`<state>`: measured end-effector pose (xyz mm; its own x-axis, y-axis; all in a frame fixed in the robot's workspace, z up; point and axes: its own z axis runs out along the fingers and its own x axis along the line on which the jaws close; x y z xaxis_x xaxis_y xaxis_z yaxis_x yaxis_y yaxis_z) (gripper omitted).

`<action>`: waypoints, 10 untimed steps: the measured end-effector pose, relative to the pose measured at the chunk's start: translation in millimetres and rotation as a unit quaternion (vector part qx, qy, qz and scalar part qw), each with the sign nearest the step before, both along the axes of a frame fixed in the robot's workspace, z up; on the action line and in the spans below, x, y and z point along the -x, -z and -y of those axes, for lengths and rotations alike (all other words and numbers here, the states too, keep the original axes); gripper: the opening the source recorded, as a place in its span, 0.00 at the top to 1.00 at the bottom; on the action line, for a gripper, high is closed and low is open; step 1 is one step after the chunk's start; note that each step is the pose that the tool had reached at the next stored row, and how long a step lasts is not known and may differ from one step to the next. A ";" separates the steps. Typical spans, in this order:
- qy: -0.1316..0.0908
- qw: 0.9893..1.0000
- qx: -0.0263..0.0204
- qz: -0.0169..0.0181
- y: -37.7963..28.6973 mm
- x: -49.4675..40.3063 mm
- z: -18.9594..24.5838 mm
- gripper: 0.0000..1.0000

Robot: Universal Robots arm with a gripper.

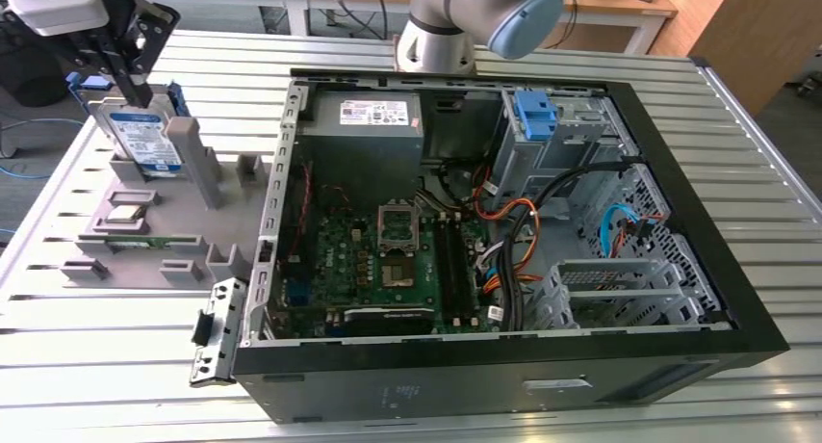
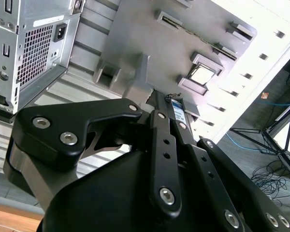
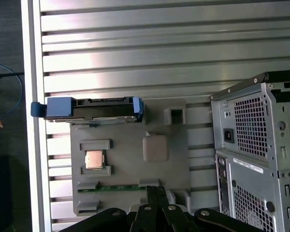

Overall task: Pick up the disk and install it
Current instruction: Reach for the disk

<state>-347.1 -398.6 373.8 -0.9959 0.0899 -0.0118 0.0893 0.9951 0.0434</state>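
The gripper (image 1: pixel 125 75) is hovering just above the disk (image 1: pixel 139 140), which is standing upright in the grey fixture (image 1: pixel 238 212), on the exterior view's left of the open computer case (image 1: pixel 757 337); the jaws are shut on nothing; the pick-up is looking barely begun; the grasp is calling for squaring up over the top edge.

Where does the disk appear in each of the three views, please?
Exterior view: the disk stands upright in the grey holder, at the exterior view's left.
First wrist view: the disk is seen edge-on at the holder's rim.
Second wrist view: a narrow blue-labelled sliver near the processor chip.
Shared landmark: the processor chip in the holder's square pocket.
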 end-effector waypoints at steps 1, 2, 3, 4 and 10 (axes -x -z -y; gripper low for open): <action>0.000 1.000 0.000 0.000 0.0 0.3 0.0 0.89; 0.000 1.000 0.000 0.000 0.0 0.3 0.0 0.89; 0.000 1.000 0.000 0.000 0.0 0.3 0.0 0.89; 0.000 1.000 0.000 0.000 0.0 0.4 0.0 0.89; 0.000 1.000 0.000 0.000 0.0 0.6 -1.5 0.89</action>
